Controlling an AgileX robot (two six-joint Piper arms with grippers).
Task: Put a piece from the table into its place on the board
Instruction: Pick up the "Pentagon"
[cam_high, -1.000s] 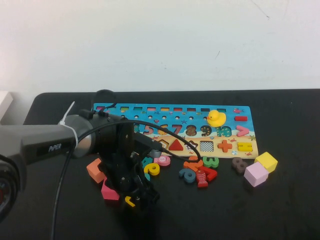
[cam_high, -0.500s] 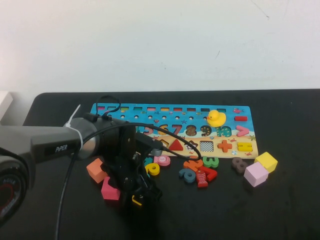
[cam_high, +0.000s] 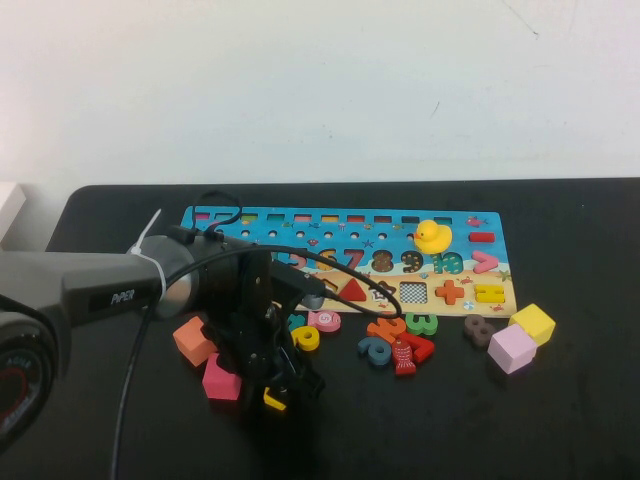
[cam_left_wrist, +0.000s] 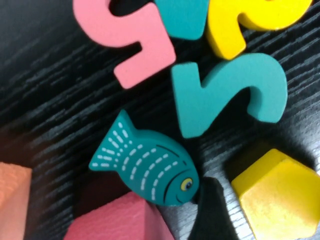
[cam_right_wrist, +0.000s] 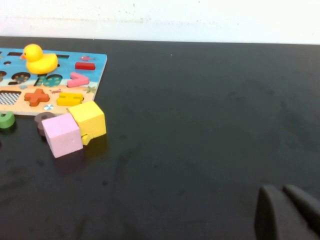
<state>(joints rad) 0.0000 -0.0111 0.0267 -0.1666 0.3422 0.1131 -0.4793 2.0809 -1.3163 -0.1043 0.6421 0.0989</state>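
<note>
yellow piece, white-dashed teal fish, matte black table

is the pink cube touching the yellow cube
Touching: the right wrist view shows the pink cube pressed against the yellow cube, no gap between them.

Matt, grainy black table

Piece on table, before board.
</note>
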